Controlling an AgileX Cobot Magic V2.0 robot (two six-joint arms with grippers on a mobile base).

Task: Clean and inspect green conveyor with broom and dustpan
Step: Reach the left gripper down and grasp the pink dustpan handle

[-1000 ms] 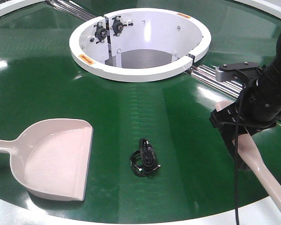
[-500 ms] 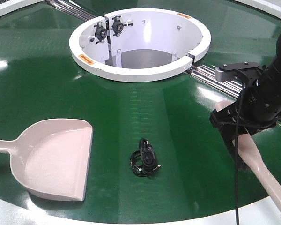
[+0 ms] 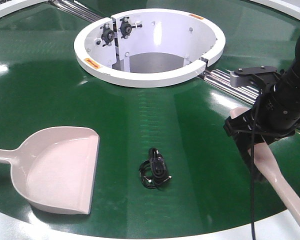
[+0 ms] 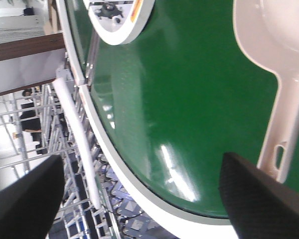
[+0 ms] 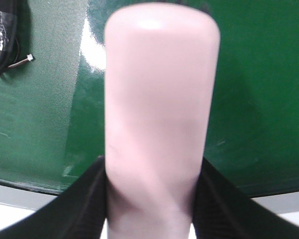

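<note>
The green conveyor [image 3: 50, 90] fills the front view. On it at the lower left lies the pink-beige dustpan [image 3: 60, 170], its handle running off the left edge. At the right, my right gripper [image 3: 252, 145] is shut on the broom [image 3: 285, 192], whose handle slants to the bottom right corner. In the right wrist view both black fingers press the sides of the broom [image 5: 159, 99], right gripper [image 5: 152, 199]. My left gripper [image 4: 144, 199] stands open over the conveyor's white outer rim [image 4: 139, 184], empty. The slotted dustpan handle [image 4: 286, 124] lies just beside its right finger [image 4: 259, 199].
A bundled black cable [image 3: 155, 170] lies on the belt between dustpan and broom, also seen as the cable [image 5: 0, 40] in the right wrist view. The white central ring housing [image 3: 150, 77] sits behind, with silver rollers [image 3: 225, 80] at the seam. Metal racks [image 4: 35, 124] stand beyond the rim.
</note>
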